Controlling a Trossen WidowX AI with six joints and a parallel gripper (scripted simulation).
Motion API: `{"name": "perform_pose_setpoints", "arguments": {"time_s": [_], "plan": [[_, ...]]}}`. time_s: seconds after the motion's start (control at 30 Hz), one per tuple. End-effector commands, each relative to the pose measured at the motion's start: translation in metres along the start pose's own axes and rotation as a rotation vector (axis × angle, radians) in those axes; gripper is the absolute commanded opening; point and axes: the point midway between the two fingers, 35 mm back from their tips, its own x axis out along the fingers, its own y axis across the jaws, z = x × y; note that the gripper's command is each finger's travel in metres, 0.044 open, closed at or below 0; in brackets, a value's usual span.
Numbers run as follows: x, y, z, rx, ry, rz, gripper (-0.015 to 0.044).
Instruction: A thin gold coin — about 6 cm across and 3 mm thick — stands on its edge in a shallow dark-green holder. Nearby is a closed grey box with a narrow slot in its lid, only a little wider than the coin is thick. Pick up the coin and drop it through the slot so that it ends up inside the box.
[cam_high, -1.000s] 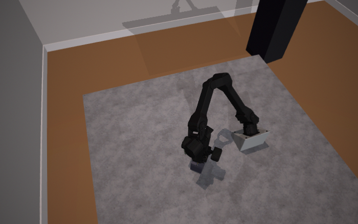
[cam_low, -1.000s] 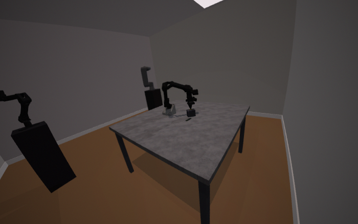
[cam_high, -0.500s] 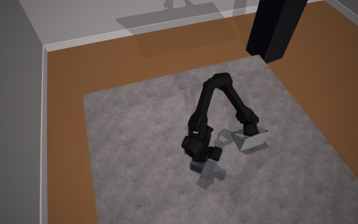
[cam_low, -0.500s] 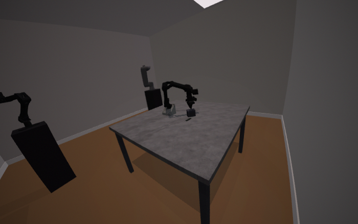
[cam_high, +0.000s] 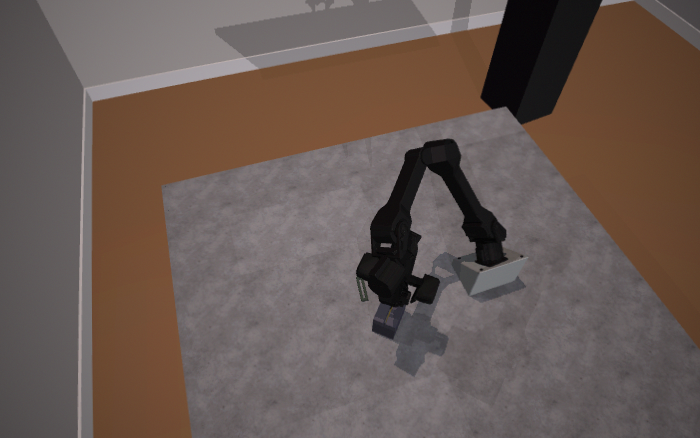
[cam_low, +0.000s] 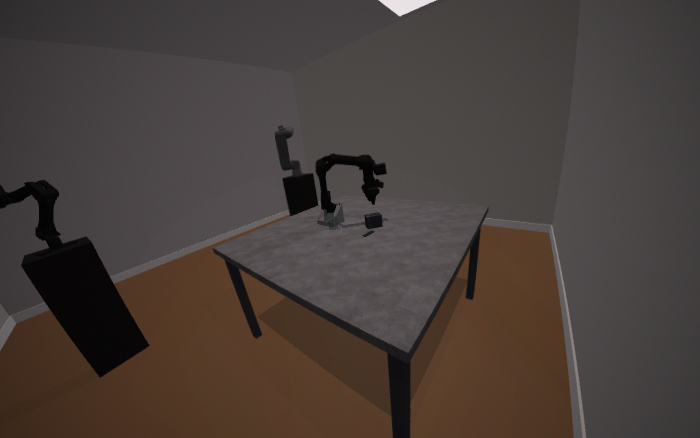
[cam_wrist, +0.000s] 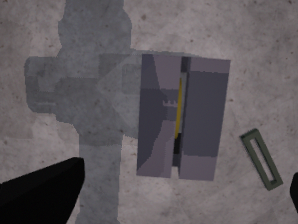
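high oblique, distant room corner, close overhead

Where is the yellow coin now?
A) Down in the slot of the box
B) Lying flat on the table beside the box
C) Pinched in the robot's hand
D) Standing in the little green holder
A: the coin's thin yellow edge shows in the slot of the box, while the robot's hand is open above it and the green holder has no coin in it.
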Motion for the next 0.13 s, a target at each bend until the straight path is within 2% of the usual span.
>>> {"name": "perform_pose_setpoints", "arguments": {"time_s": [0.0,0.1], "plan": [[-0.0026,-0.0004,-0.0019,0.006,0.007,0.007,0.044],[-0.0026,-0.0004,-0.0019,0.006,0.007,0.007,0.044]]}}
